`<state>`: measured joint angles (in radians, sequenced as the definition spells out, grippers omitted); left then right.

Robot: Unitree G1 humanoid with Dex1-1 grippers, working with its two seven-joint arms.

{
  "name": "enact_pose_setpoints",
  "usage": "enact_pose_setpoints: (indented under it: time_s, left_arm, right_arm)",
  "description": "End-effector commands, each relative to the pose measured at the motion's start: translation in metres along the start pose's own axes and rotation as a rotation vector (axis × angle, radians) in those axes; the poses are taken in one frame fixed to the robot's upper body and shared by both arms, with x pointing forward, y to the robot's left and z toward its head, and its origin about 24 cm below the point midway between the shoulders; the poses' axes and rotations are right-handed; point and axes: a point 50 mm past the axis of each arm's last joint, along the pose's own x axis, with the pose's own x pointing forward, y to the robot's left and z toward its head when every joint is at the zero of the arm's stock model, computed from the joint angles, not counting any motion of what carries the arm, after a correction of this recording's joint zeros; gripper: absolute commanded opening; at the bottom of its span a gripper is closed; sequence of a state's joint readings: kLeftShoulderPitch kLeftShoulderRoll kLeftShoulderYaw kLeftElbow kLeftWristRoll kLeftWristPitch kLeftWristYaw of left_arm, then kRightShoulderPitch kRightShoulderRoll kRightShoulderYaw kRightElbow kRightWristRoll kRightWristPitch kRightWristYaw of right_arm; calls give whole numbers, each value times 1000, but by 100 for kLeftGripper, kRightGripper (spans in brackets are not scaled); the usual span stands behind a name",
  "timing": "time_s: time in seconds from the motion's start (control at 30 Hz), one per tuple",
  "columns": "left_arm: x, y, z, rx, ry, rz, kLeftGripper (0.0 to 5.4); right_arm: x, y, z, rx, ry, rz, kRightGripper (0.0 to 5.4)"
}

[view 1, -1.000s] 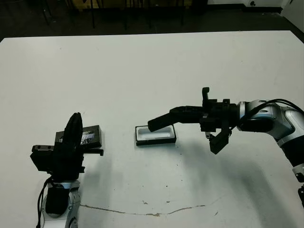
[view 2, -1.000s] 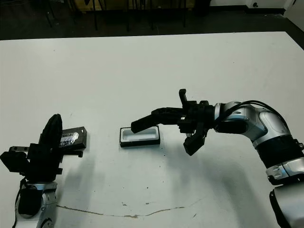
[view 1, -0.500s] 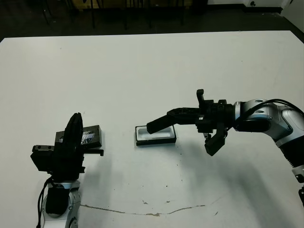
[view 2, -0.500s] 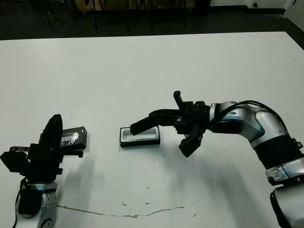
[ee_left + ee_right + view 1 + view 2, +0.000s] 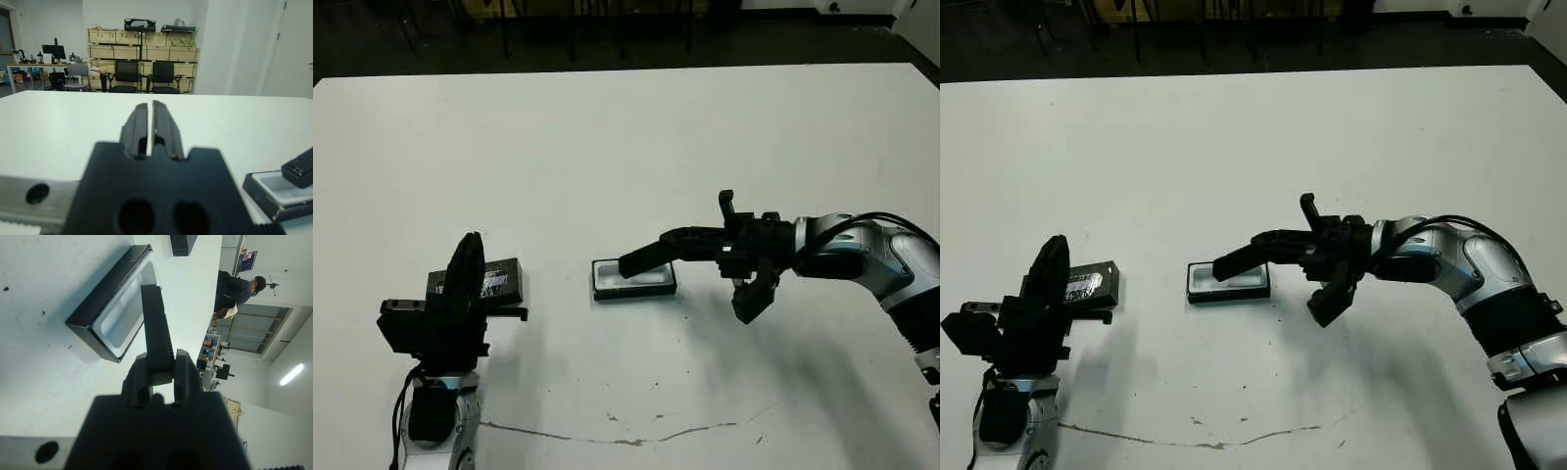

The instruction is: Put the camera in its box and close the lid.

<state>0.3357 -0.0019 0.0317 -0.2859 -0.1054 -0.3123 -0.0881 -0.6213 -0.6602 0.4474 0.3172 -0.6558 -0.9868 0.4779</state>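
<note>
Meanwhile, the small shallow black tray with white lining, the box (image 5: 636,292), lay near the middle of the white table (image 5: 607,147), its white floor bare. The right gripper (image 5: 1269,294) was spread wide and gripped nothing: one black finger (image 5: 651,257) reached out low over the box, the other (image 5: 749,299) pointed down at the table beside it. Well apart to the left, the flat black lid with the glossy silvery label (image 5: 499,282) lay just behind the left gripper (image 5: 149,105), whose fingers were pressed almost together, empty.
</note>
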Motion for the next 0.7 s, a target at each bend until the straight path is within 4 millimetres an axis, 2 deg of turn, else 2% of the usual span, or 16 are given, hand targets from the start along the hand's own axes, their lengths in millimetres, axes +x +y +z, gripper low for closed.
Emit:
enact_pose_setpoints:
  time_s: [0.03,0.43,0.7]
  left_arm:
    - [-19,4,-12,9,95,24,0]
    - [-19,0,-11,5,100,28,0]
    - [-19,-1,-10,9,109,36,0]
  right_arm:
    - [-2,7,1,41,-8,9,1]
    - [-4,8,-1,-4,3,68,1]
    - [-2,10,0,53,20,95,1]
